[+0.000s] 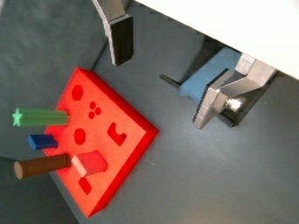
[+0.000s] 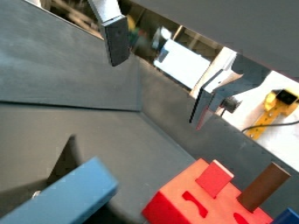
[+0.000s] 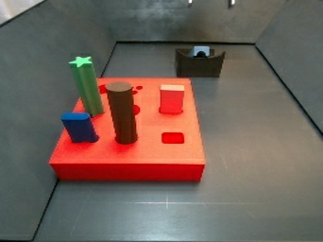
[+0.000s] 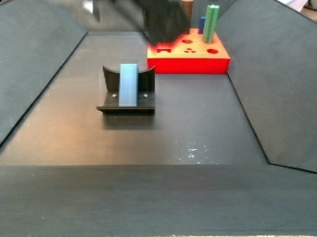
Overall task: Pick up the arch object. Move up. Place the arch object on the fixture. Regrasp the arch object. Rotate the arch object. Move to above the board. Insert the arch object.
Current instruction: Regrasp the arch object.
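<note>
The slate-blue arch object (image 4: pixel 128 81) lies along the dip of the dark fixture (image 4: pixel 125 109) in the middle of the floor. It also shows as a small blue end (image 3: pixel 201 50) on the fixture (image 3: pixel 199 64) at the far wall. My gripper (image 1: pixel 159 94) is open, with nothing between its fingers. It hangs above the floor, with the arch object (image 1: pixel 209 73) beside one finger (image 1: pixel 222 98). In a side view the gripper (image 4: pixel 155 17) is a dark blur near the red board (image 4: pixel 188 61). The board (image 3: pixel 127 142) carries its pegs.
On the board stand a green star peg (image 3: pixel 86 85), a brown cylinder (image 3: pixel 123 112), a short blue block (image 3: pixel 78 126) and a red peg (image 3: pixel 172 97). Dark walls enclose the floor on all sides. A yellow object (image 2: pixel 277 103) lies beyond one wall.
</note>
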You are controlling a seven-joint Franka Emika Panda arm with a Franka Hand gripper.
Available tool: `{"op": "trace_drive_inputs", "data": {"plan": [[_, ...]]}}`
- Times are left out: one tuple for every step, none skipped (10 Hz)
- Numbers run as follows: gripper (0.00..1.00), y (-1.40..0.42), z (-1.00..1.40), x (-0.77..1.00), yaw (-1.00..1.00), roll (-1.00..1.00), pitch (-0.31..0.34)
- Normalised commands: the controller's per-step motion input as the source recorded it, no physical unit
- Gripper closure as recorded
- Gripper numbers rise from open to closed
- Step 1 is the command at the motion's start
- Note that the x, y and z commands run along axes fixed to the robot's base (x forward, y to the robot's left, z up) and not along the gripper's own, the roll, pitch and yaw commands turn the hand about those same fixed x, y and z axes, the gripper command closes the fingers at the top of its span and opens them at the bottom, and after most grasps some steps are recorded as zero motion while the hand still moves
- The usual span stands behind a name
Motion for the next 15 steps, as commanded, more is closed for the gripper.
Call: {"op": "trace_drive_inputs", "data": {"plan": [[0.0,-0.53,0.34,-0.11,0.02,1.0,0.061],[0.0,-0.27,0.07,-0.08,0.02,1.0,0.053],[0.0,-0.15,0.02,-0.05,0.02,1.0,0.052],[0.0,-0.02,0.01,-0.03,0.02,1.0,0.053],[0.0,-0.03,0.01,-0.02,0.01,1.0,0.051],[0.0,-0.03,0.01,-0.03,0.01,1.0,0.047],[0.0,-0.03,0.01,-0.04,0.01,1.0,0.044],[0.0,-0.02,0.01,-0.04,0.02,1.0,0.035],[0.0,-0.03,0.01,-0.04,0.02,1.0,0.032],[0.0,-0.02,0.01,-0.04,0.02,1.0,0.024],[0.0,-0.02,0.01,-0.04,0.02,1.0,0.019],[0.0,-0.02,0.01,-0.03,0.02,1.0,0.012],[0.0,-0.02,0.01,-0.02,0.02,1.0,0.009],[0.0,-0.02,0.01,-0.02,0.02,1.0,0.007],[0.0,-0.02,0.01,-0.02,0.02,1.0,0.008]]}}
